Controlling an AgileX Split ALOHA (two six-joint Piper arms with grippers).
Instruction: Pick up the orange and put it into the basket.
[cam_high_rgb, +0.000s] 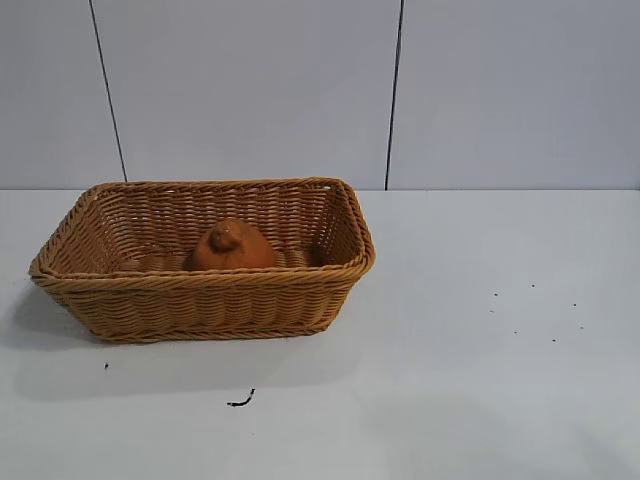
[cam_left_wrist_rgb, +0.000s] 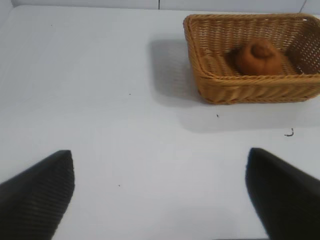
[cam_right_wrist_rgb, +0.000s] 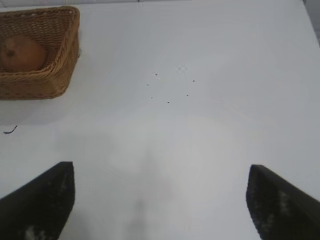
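Observation:
The dull-orange, lumpy orange (cam_high_rgb: 231, 247) with a small knob on top lies inside the tan woven basket (cam_high_rgb: 330, 300) on the white table, left of centre. It also shows in the left wrist view (cam_left_wrist_rgb: 257, 57) inside the basket (cam_left_wrist_rgb: 235, 90), and in the right wrist view (cam_right_wrist_rgb: 22, 53) inside the basket (cam_right_wrist_rgb: 57, 75). Neither arm shows in the exterior view. My left gripper (cam_left_wrist_rgb: 160, 192) is open and empty above bare table, far from the basket. My right gripper (cam_right_wrist_rgb: 161, 192) is open and empty above bare table.
A small dark squiggle (cam_high_rgb: 240, 401) lies on the table in front of the basket. Several dark specks (cam_high_rgb: 530, 310) dot the table to the right. A grey panelled wall stands behind.

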